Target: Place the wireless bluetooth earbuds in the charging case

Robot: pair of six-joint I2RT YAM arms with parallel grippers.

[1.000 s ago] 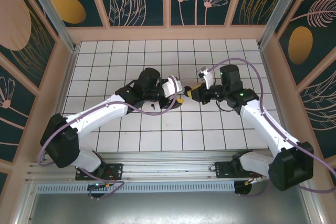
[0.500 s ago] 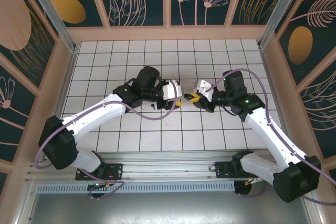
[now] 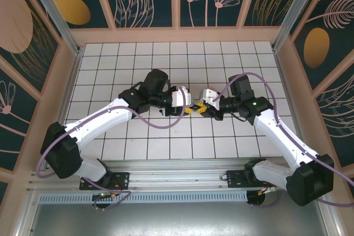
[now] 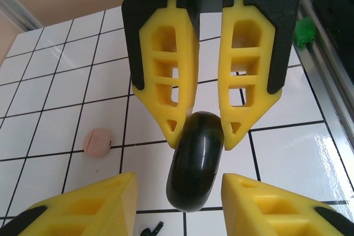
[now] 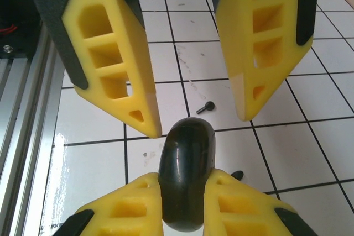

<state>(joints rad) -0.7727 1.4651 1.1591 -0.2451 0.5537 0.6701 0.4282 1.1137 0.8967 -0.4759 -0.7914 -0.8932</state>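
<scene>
Overhead and wrist views of the earbud task. The white tiled table (image 3: 110, 59) carries the whole scene. The left arm (image 3: 105, 120) and right arm (image 3: 276, 131) reach inward from the near edge and meet nose to nose near the middle of the grid.

The right gripper (image 3: 203, 105) has its yellow fingers (image 5: 127, 203) pressed against both sides of a glossy black charging case (image 4: 194, 164), clamping it at one end. The case is an elongated, rounded body lying along the line between the two grippers. Its underside is clear of the tiles.

The left gripper (image 3: 190, 110) faces it. Its fingers (image 4: 83, 208) stand apart, one on each side of the free end of the case. A gap is visible on one side; the other finger is very near the case.

A pale pink round object rests on a tile, off to the side of the case and clear of both grippers. A black earbud (image 5: 206, 107), short-stemmed, lies on the tiles beneath the left wrist. That earbud is outside the case.
</scene>
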